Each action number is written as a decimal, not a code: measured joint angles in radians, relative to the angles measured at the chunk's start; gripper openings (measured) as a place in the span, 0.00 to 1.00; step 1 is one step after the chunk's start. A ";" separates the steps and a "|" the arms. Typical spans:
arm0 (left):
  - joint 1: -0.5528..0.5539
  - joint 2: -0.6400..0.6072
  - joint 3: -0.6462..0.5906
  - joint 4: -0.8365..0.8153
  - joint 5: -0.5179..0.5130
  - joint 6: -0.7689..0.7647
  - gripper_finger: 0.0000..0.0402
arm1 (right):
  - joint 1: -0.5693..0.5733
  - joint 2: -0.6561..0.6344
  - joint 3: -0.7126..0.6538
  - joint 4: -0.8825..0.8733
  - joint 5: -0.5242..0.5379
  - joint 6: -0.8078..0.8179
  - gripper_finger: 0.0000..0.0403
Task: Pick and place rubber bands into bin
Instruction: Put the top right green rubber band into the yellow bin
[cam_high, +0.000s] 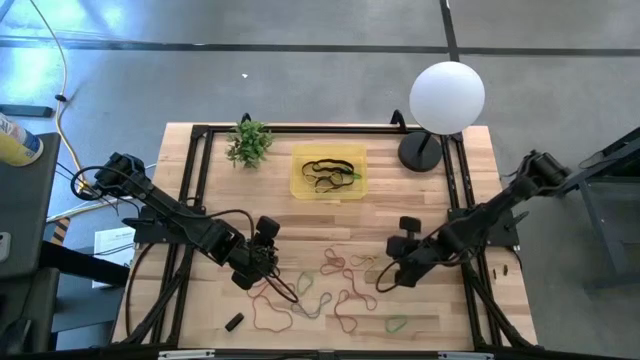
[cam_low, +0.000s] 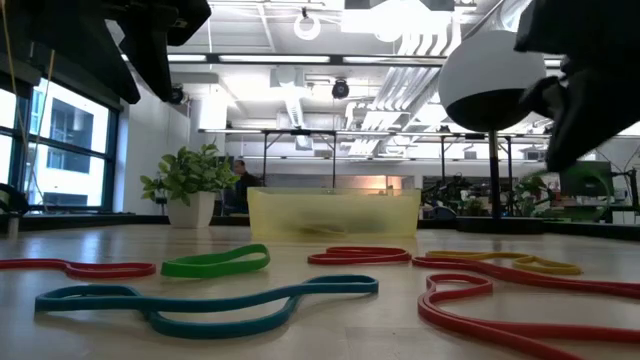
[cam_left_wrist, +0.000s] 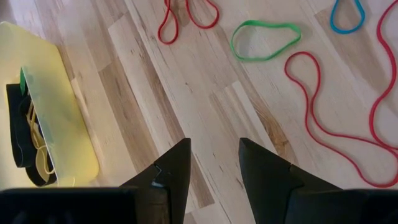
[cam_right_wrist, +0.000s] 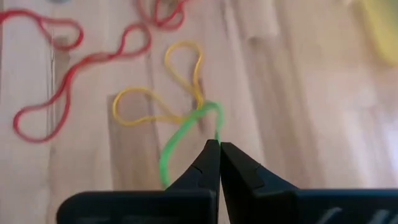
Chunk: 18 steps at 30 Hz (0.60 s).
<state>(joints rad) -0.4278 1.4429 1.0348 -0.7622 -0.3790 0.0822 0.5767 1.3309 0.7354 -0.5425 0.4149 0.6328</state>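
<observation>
L gripper (cam_high: 258, 262) over the table's near-left, fingers (cam_left_wrist: 171, 174) parted a moderate way, nothing between them, bare wood below. Red band (cam_left_wrist: 339, 118) & green band (cam_left_wrist: 266, 41) lying well ahead of it in the left wrist view. Risk there: low, though coming down blind could drag a loop instead of pinching it.

Centre: loose rubber bands (cam_high: 330, 290) scattered on the near half of the table, several overlapping.

R gripper (cam_high: 385, 281) just right of that scatter, tips pressed together, pinching a green band (cam_right_wrist: 183, 140) right at the tips. Grip looks thin, so could slip out on the lift. Green loop also crosses a yellow band (cam_right_wrist: 163, 93); prob. tangled, so lifting may drag the yellow along, then drop it short of the bin. Stretch & snap-back could flick neighbours around too.

Bin (cam_high: 300, 188) at far centre, well apart from both grippers. Inside: black bands, plus some yellow & a bit of green. Exact count not readable. Plenty still on the table.
</observation>
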 joint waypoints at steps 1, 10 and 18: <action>0.000 0.000 0.000 0.000 0.000 0.000 0.31 | -0.002 -0.007 0.000 0.001 0.018 -0.013 0.00; 0.000 0.000 0.000 0.003 -0.006 -0.001 0.31 | -0.065 -0.052 0.001 0.064 0.195 -0.210 0.00; 0.001 0.000 0.000 0.006 -0.020 -0.005 0.31 | -0.223 -0.054 0.001 0.286 0.233 -0.492 0.00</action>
<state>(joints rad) -0.4271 1.4429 1.0348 -0.7565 -0.3990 0.0769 0.3539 1.2770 0.7368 -0.2565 0.6475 0.1407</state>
